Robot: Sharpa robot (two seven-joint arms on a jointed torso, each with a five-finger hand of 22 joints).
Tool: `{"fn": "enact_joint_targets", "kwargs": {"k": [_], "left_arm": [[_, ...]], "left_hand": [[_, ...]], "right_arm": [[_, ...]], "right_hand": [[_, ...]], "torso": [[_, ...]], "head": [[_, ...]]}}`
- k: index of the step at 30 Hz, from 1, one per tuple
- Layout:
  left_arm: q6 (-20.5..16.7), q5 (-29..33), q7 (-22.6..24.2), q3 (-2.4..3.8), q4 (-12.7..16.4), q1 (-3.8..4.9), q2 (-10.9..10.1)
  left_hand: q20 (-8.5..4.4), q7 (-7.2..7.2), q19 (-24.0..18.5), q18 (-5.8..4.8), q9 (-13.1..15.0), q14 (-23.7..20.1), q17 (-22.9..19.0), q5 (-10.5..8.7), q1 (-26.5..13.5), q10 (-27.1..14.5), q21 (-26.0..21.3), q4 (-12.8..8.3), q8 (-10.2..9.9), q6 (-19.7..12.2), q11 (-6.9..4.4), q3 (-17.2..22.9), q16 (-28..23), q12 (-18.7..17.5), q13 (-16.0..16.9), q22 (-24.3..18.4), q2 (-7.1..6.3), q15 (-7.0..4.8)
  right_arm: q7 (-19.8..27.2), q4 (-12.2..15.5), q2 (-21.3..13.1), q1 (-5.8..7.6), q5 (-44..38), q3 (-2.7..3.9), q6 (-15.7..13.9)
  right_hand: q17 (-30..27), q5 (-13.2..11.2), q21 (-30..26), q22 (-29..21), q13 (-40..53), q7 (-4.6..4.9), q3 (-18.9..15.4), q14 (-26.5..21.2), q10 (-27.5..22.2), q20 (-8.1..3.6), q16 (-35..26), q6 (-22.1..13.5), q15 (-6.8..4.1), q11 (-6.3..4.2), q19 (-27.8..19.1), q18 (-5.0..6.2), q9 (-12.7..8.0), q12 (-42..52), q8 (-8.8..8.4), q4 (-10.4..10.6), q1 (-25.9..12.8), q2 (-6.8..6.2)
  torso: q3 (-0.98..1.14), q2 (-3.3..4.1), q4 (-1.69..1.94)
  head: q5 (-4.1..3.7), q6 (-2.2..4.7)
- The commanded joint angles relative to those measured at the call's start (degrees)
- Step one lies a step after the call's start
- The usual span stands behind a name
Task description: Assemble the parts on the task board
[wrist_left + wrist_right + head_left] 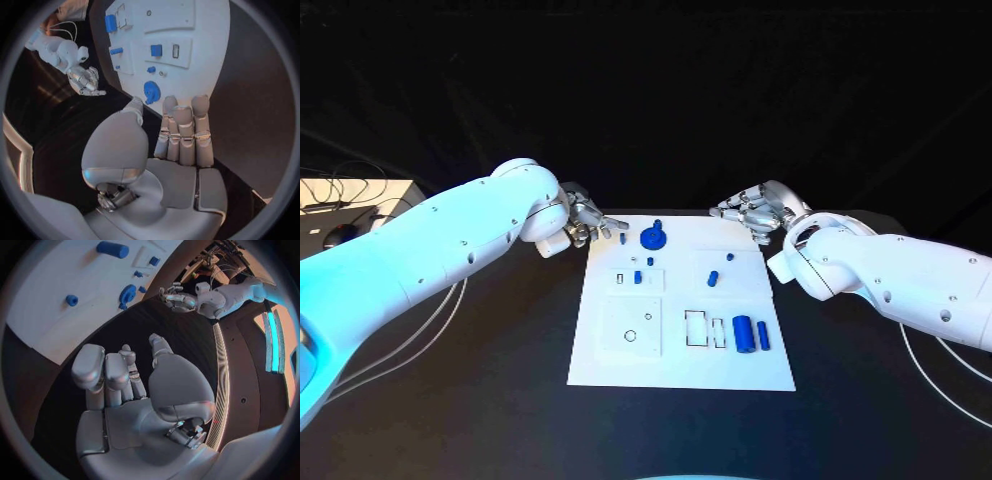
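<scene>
The flat white rectangular task board [678, 345] lies in the middle of the black counter [488, 400], its long sides running away from the robot. Both hands hover over the counter just off the board's far corners, neither touching it. The silver left hand [583, 228] sits beside the far left corner, with its fingers [181, 135] held straight, close together and holding nothing. The silver right hand [753, 212] sits beside the far right corner, its fingers [106, 372] loosely curled, apart from the thumb and likewise empty.

The small blue plastic parts lie on the board between and in front of the hands. A round blue knob-like part [656, 235] stands at the far edge, closer to the left hand than to the right. Nearer, a small blue block [638, 277] sits on the left half and a short blue peg [713, 278] on the right half. By the near right side lie two blue cylinders side by side, a thick one [744, 335] and a thin one [764, 335], well away from both hands. A few tinier blue pieces near the knob are too small to count reliably.
</scene>
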Motion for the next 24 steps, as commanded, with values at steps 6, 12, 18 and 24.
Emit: {"fn": "enact_joint_targets", "kwargs": {"k": [6,12,18,24], "left_arm": [[3.2,-2.4,0.8,-0.13,-7.0,0.30,4.1],[2.3,-2.8,2.1,-0.46,-10.3,0.33,6.0],[0.7,-2.8,3.5,-0.56,-11.8,0.50,6.9],[0.3,-2.7,4.5,-0.66,-12.7,0.63,7.7]], "left_hand": [[-0.32,-0.83,1.2,0.32,3.1,0.4,1.6,-0.16,-1.2,-0.3,3.2,-1.5,6.6,-1.2,-0.67,13.4,2.6,1.6,-0.1,2.7,-1.69,-0.74],[-0.78,-1.81,1.5,-0.07,10.7,0.5,2.6,-0.11,-4.3,-1.0,5.1,-3.6,17.1,-6.1,-1.19,16.3,4.5,3.5,0.1,4.3,-2.42,-1.11],[-1.08,-2.17,2.2,-0.39,12.6,0.9,3.2,-0.11,-5.6,-1.4,6.7,-2.1,22.2,-8.4,-1.42,16.4,5.8,5.1,-0.1,5.6,-3.04,-1.32],[-1.09,-2.32,2.3,-0.46,12.6,0.9,3.3,-0.19,-6.5,-1.6,7.1,-0.2,23.7,-9.4,-1.46,13.8,6.3,5.7,-0.5,6.0,-3.45,-1.28]], "right_arm": [[0.8,0.3,0.0,-0.03,-0.6,0.02,-0.3],[0.8,0.6,-0.1,-0.01,-0.8,0.04,-0.6],[0.8,0.8,-0.1,0.03,-0.9,0.06,-0.8],[0.7,0.9,0.0,0.09,-1.1,0.10,-0.9]], "right_hand": [[0.0,0.2,-0.4,7.1,0.0,0.40,0.0,-0.2,-0.3,-0.32,-0.1,0.1,-0.24,0.06,2.8,0.42,0.1,-0.3,-0.10,-0.2,-0.1,0.45],[0.0,0.3,-0.4,7.1,0.0,0.40,-0.1,-0.2,-0.2,-0.32,-0.1,0.1,-0.25,0.07,2.8,0.42,0.1,-0.2,-0.11,-0.3,-0.2,0.48],[0.0,0.5,-0.4,7.1,0.0,0.40,-0.2,-0.2,-0.2,-0.33,-0.1,0.1,-0.25,0.06,2.8,0.42,0.1,-0.2,-0.11,-0.3,-0.3,0.45],[0.0,0.5,-0.4,7.1,0.0,0.40,-0.2,-0.2,-0.2,-0.33,-0.1,0.1,-0.25,0.06,2.8,0.42,0.1,-0.2,-0.11,-0.3,-0.3,0.45]], "torso": [[-0.40,0.51,-0.04],[-0.54,0.99,-0.15],[-0.65,1.38,-0.17],[-0.70,1.61,-0.22]], "head": [[0.12,0.63],[0.31,1.14],[0.19,1.38],[0.09,1.57]]}}
